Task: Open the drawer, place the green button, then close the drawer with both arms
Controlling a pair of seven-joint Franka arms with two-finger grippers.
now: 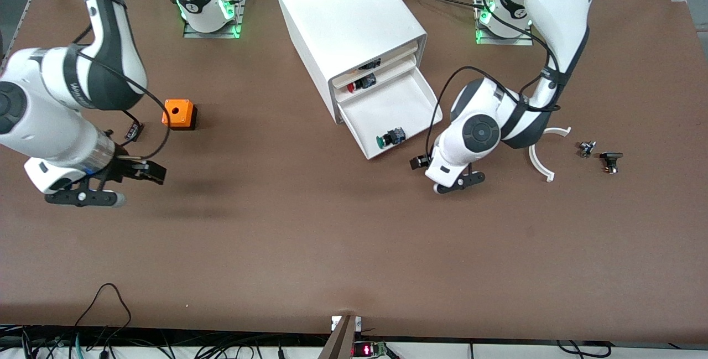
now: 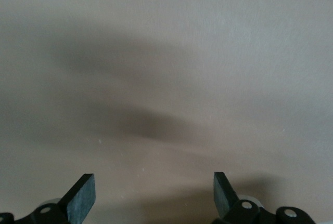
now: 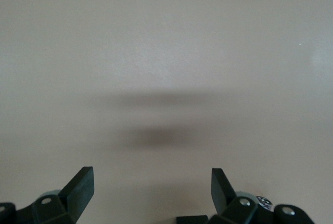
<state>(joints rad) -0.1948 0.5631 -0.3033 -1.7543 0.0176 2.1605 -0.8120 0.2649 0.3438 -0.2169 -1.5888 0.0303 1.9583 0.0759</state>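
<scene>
Front view, drawer [image 1: 406, 105]: bottommost of the white cabinet [image 1: 348, 21], pulled out, the green-capped button [image 1: 389, 138] lying inside near its front corner.
Front view, left gripper [image 1: 459, 183]: over bare table [image 1: 354, 248] just beside the open drawer, empty.
Front view, right gripper [image 1: 91, 196]: moves over the table near the orange box [image 1: 178, 114].
Risk: a skewed push on the drawer's corner could jam it or shift the cabinet; a jolt could roll the button.
Left wrist view, fingers [image 2: 80, 195]: spread wide, nothing between.
Right wrist view, fingers [image 3: 78, 187]: equally wide, empty, so it offers no bracing.
</scene>
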